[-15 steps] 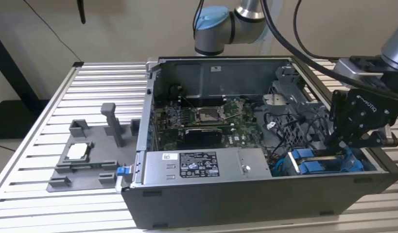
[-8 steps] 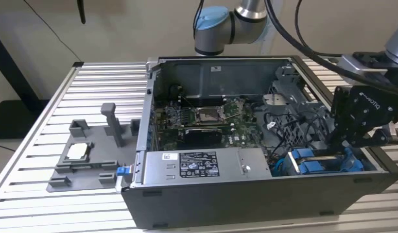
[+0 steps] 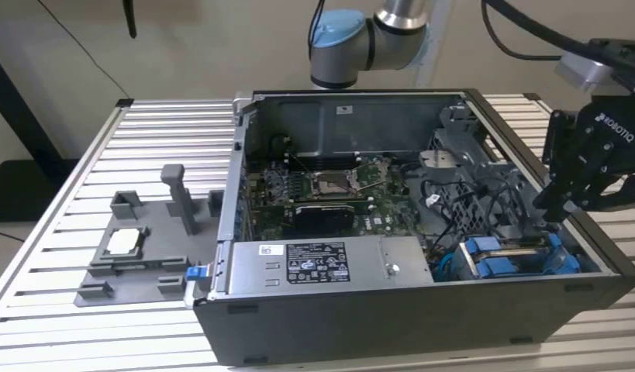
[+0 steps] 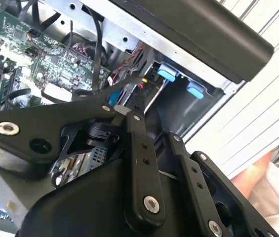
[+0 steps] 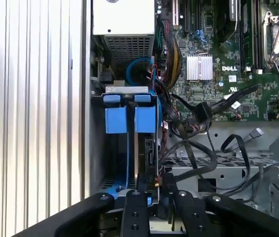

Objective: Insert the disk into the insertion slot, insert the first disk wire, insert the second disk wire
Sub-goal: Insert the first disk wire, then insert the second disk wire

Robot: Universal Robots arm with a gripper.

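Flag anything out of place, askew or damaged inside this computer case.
Nothing looks damaged or spilled. Only untidy thing: black cables with free connector ends sprawl loose over the metal drive cage beside the blue-tabbed insertion slot.

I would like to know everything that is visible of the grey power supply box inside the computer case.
The power supply box is a rectangular grey metal box lying flat inside the computer case, along the wall nearest the exterior view's camera, to the exterior view's left of the drive bay with blue fittings. Its top carries a black-and-white sticker. In the first wrist view its end is a perforated grille, and a bundle of coloured wires runs beside it. Nothing grips it.
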